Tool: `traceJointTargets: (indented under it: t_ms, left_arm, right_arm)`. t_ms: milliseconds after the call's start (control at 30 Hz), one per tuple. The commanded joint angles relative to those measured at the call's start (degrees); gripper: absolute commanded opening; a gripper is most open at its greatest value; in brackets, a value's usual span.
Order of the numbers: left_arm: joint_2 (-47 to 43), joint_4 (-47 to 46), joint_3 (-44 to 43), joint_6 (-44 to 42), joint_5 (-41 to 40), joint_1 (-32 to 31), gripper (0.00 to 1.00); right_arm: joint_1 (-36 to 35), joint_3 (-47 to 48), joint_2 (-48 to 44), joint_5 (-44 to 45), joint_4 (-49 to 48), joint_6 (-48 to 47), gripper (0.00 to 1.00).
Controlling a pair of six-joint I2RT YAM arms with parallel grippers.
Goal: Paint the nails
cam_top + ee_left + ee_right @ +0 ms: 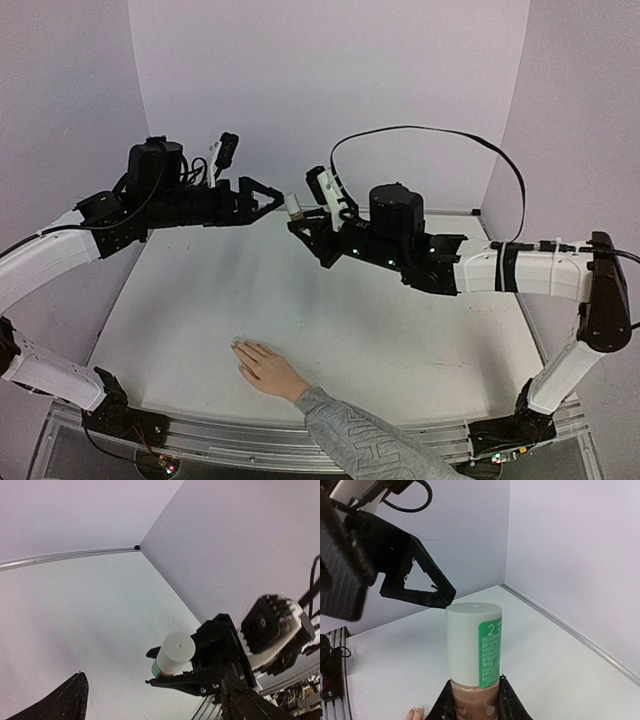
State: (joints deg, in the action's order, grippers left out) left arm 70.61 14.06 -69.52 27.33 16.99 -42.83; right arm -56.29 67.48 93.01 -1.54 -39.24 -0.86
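A small nail polish bottle (473, 645) with a white cap, a green label and brownish polish stands upright in my right gripper (476, 709), which is shut on its glass base. Held above the table's middle, the bottle (295, 206) has its cap pointing at my left gripper (272, 200). That gripper is open, its fingertips just short of the cap. The left wrist view shows the cap (175, 653) ahead of my left gripper (155, 705), whose jaws stand wide apart with nothing between them. A hand (265, 370) lies flat on the table, its nails (238, 347) pointing left. Two nails (418, 709) show below the bottle.
The forearm in a grey patterned sleeve (360, 440) comes in over the near edge. Lilac walls (330, 70) close off the white table (400, 330) at the back and both sides. A black cable (440, 135) loops above the right arm.
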Motion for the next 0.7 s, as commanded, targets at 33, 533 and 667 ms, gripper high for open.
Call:
traceJointTargets:
  t_ms: [33,533,667]
  left_arm:
    - [-0.1,-2.33,-1.54,4.69,-6.23,-0.28,0.86]
    - [3.08,-4.26,-3.32,4.35,-4.95,-1.71,0.55]
    - [3.99,-4.72,-3.86,3.73,-4.02,-1.82,0.38]
  right_arm:
    - [-3.68,5.51,1.37,10.49,-2.83,-1.11,0.0]
    - [-6.35,10.14,5.34,13.81,-0.81,-2.63,0.0]
    - [-6.4,10.25,5.51,13.79,-0.83,-2.84,0.0]
